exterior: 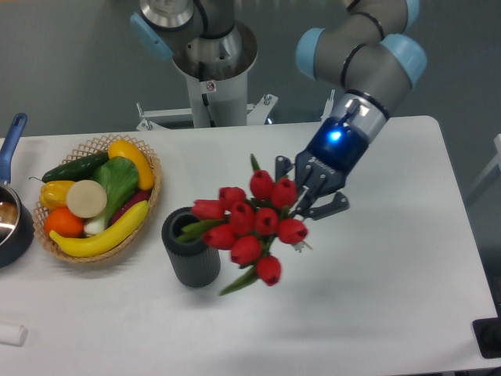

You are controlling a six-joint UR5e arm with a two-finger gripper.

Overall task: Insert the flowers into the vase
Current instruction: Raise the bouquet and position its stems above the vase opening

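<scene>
Nearest the camera, the flowers (249, 229) hang in the air over the white table (376, 313), their left leaves overlapping the rim of the vase (190, 249), which stands upright on the table. The stems run back into the gripper (307, 194), whose fingers look closed on them, though the buds hide the contact. Left of the vase sits a wicker basket (150, 196) of fruit and vegetables. Farther back stands the arm's base (214, 66).
</scene>
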